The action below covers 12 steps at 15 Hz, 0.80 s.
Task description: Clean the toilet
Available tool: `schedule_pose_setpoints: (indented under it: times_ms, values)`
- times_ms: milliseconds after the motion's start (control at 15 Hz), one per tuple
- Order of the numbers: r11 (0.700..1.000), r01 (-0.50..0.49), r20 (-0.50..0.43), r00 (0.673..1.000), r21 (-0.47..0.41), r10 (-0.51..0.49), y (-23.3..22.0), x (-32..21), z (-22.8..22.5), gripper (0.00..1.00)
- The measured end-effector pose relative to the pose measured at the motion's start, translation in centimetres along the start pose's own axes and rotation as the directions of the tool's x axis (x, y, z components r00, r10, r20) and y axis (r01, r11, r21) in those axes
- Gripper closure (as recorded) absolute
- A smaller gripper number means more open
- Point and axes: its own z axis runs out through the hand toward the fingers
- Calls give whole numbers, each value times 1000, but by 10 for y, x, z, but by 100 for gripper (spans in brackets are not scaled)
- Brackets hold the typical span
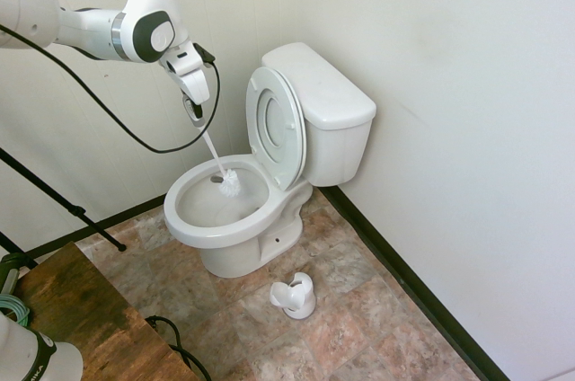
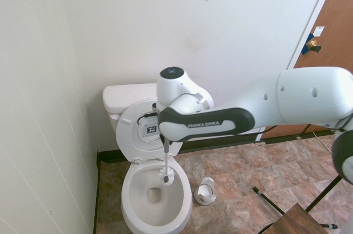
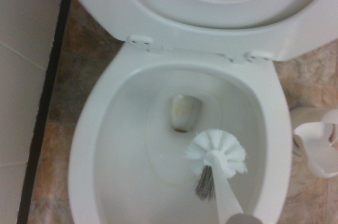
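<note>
The white toilet (image 1: 325,111) stands against the wall with seat and lid up (image 1: 274,125). Its oval bowl (image 1: 208,230) is open. My gripper (image 1: 195,111) hangs above the bowl's rear left, shut on the thin handle of a white toilet brush. The handle slants down to the bristle head (image 1: 231,183), which sits inside the bowl near the hinge. From the other side the gripper (image 2: 166,142) holds the brush upright, with the head (image 2: 166,176) over the bowl (image 2: 134,212). In the wrist view the round brush head (image 3: 216,153) lies beside the drain (image 3: 184,113).
A small white brush holder (image 1: 295,296) stands on the tiled floor beside the toilet base, also seen in the second exterior view (image 2: 206,191). A wooden table corner (image 1: 76,309) is at the lower left. A brown door (image 2: 331,63) is to the right.
</note>
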Motion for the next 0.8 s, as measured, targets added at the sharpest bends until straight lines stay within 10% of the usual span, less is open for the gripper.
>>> schedule_pose_setpoints:
  times_ms: [333, 800]
  values:
    - [998, -66, 6, 998, -12, 66, 71, 80, -41, 100]
    - [993, -102, 12, 995, -62, 103, 140, 175, 34, 100]
